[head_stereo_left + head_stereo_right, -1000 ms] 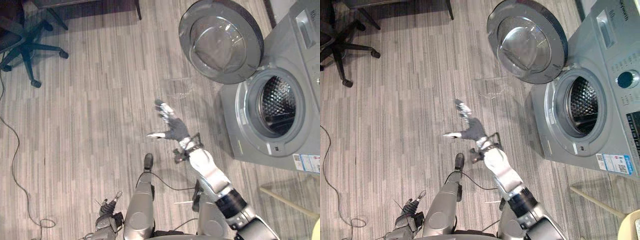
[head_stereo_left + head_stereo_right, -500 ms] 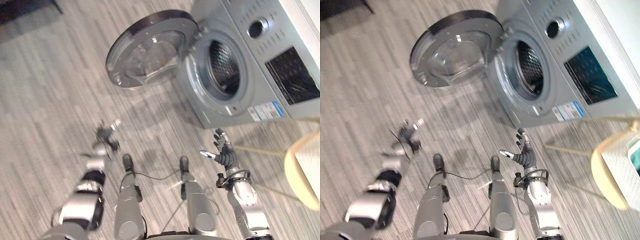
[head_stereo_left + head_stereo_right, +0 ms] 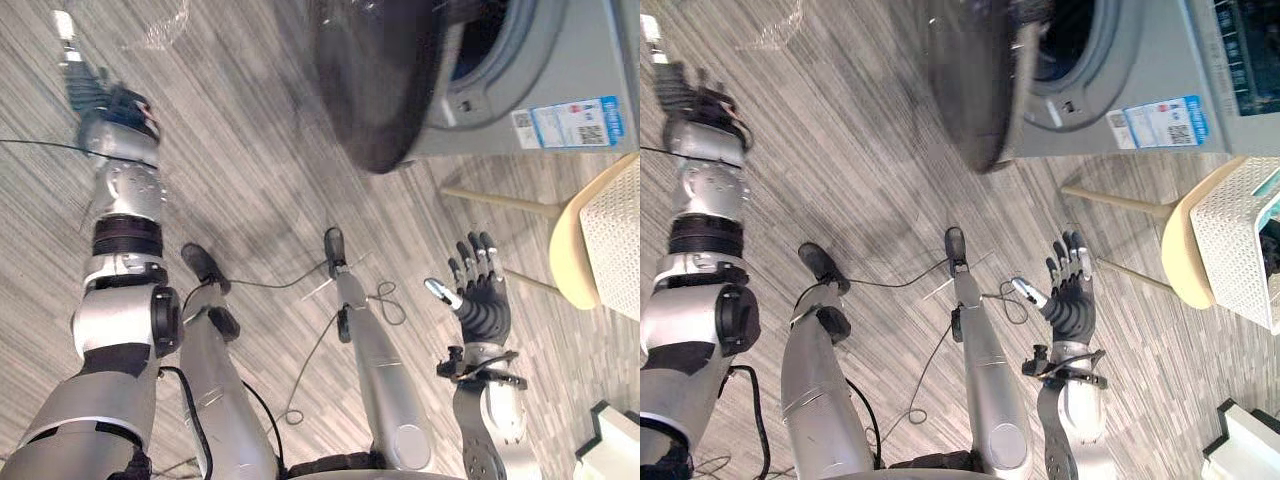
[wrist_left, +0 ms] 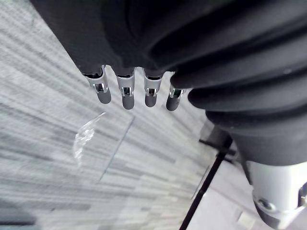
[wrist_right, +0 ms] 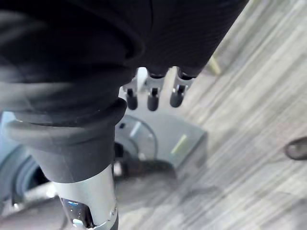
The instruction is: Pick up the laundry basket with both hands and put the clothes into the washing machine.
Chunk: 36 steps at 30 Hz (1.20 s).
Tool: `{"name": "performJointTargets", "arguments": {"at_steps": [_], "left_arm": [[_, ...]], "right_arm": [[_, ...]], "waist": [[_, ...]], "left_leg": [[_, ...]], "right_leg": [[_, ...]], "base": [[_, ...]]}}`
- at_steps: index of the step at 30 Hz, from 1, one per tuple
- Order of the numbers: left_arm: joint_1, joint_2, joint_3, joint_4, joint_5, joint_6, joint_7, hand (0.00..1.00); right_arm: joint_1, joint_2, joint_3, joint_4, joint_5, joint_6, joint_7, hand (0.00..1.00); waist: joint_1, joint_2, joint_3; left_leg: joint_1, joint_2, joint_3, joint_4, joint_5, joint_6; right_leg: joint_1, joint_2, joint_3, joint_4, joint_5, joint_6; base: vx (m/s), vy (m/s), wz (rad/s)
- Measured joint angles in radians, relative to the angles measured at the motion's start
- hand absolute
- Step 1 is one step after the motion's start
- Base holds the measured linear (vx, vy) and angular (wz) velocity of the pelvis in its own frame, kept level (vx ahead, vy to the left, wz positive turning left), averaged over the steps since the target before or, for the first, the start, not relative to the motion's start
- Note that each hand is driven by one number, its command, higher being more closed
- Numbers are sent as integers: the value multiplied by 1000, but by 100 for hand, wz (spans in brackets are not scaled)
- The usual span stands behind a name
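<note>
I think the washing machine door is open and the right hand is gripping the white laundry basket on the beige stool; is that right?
Not quite: the right hand is open, fingers straight, holding nothing and well apart from the laundry basket, as the right eye view shows. The washing machine door is open, and the basket does sit on the beige stool.

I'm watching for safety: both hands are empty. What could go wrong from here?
The basket sits on a stool that a clumsy grab might tip. The left hand is far from it, the right hand nearer, risking an uneven lift. The open door juts out and could be struck.
</note>
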Motion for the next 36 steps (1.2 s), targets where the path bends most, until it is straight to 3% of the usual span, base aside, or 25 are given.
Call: {"name": "performJointTargets", "arguments": {"at_steps": [5,12,14,18,21,23,25,29,36], "left_arm": [[119,9,73,-77,2,-20,1,0],[444,-198,112,-129,3,-4,-13,0],[569,-299,107,-145,29,-1,-49,0],[806,-478,61,-141,62,19,-114,0],[956,-559,9,-84,116,32,-179,0],[1027,-569,-41,-16,121,39,-216,0],[1061,-567,-76,25,179,42,-250,0],[1069,-521,-149,126,409,70,-308,0],[1092,-468,-189,167,552,83,-330,0]], "right_arm": [[1,-6,33,-23,0,-1,18,0],[-75,-76,-1,10,-1,0,30,0],[-104,-78,-53,54,-4,2,30,0],[-122,-106,-98,118,-7,7,31,0],[-147,-106,-112,195,-14,8,37,0],[-164,-105,-112,267,-16,17,54,0],[-215,-106,-120,371,-57,29,65,0],[-375,-118,-135,595,-135,51,74,0],[-657,-226,-214,917,-210,93,45,0]], "waist": [[20,0,0],[31,1,-1],[47,3,-2],[64,49,-81],[85,80,-126],[107,85,-164],[107,90,-190],[109,101,-201],[139,108,-200]], "left_leg": [[10,6,14,33,-25,6],[123,-18,64,13,-51,22],[209,-44,70,-28,-45,21],[319,-99,63,-99,-13,26],[450,-145,63,-169,3,25],[516,-177,55,-220,17,23],[557,-208,35,-273,41,25],[620,-259,-18,-384,101,26],[640,-304,-95,-440,145,34]], "right_leg": [[8,-2,1,13,0,-1],[99,-40,-12,33,-25,-19],[167,-54,-21,38,-46,-14],[265,-92,-59,50,-88,-9],[375,-124,-78,56,-127,2],[421,-142,-83,56,-143,7],[459,-157,-100,41,-147,12],[532,-181,-153,3,-143,18],[579,-206,-224,-9,-142,28]], "base": [[-1,-23,-7],[-32,3,15],[32,16,34],[84,15,41],[137,-3,36],[124,-39,25],[94,-31,32],[10,4,42],[-21,27,34]]}}
